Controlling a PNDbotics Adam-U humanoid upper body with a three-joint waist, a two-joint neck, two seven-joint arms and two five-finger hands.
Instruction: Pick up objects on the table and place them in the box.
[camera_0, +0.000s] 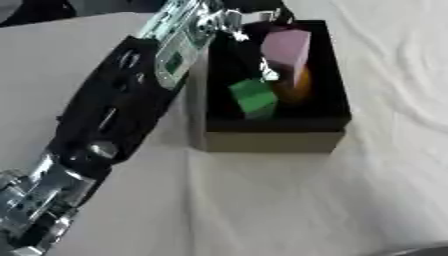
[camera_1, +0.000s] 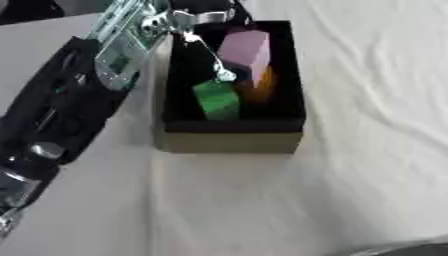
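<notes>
A black box (camera_0: 271, 141) with a tan outer wall stands at the upper middle of the white table. Inside it a pink block (camera_0: 289, 47) leans upright, a green block (camera_0: 255, 97) lies toward the front, and an orange object (camera_0: 298, 85) sits between them, partly hidden. My left arm crosses from the lower left, and its hand (camera_0: 236, 25) hangs over the box's far left corner, right beside the pink block. Whether the hand touches the block does not show. My right hand appears in no view.
Wrinkled white cloth (camera_0: 367, 190) covers the table in front and to the right of the box. My left forearm (camera_0: 114, 110) lies along the box's left side. A dark shape (camera_0: 35, 10) shows at the far left corner.
</notes>
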